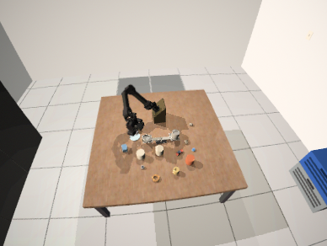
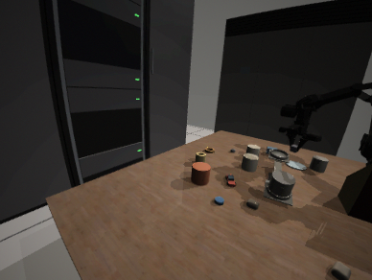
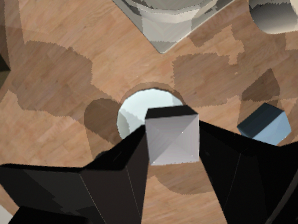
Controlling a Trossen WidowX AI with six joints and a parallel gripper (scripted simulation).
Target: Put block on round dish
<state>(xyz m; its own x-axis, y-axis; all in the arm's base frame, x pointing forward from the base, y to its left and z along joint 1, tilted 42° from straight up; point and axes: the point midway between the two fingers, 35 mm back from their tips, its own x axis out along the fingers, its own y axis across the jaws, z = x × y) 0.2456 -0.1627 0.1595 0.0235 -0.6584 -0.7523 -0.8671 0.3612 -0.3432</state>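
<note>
Gripper: the gripper (image 3: 172, 137) is clamped on a pale grey block (image 3: 172, 137), held above the table.
Dish: the round dish (image 3: 136, 112) lies under the block, centre of the wrist view; in the top view it is a pale disc (image 1: 135, 136) below the arm.
Balance: the wrist view shows only an empty square pan (image 3: 172, 3) at the upper edge; the top view shows the whole balance (image 1: 160, 139), right of the dish.
Cup: one grey cup (image 2: 281, 184) stands on the near pan, right of centre in the exterior view.
Hidden: from the exterior view the block cannot be made out between the fingers.

An orange cylinder (image 1: 190, 159) stands near 2 yellow rings (image 1: 156, 178).
</note>
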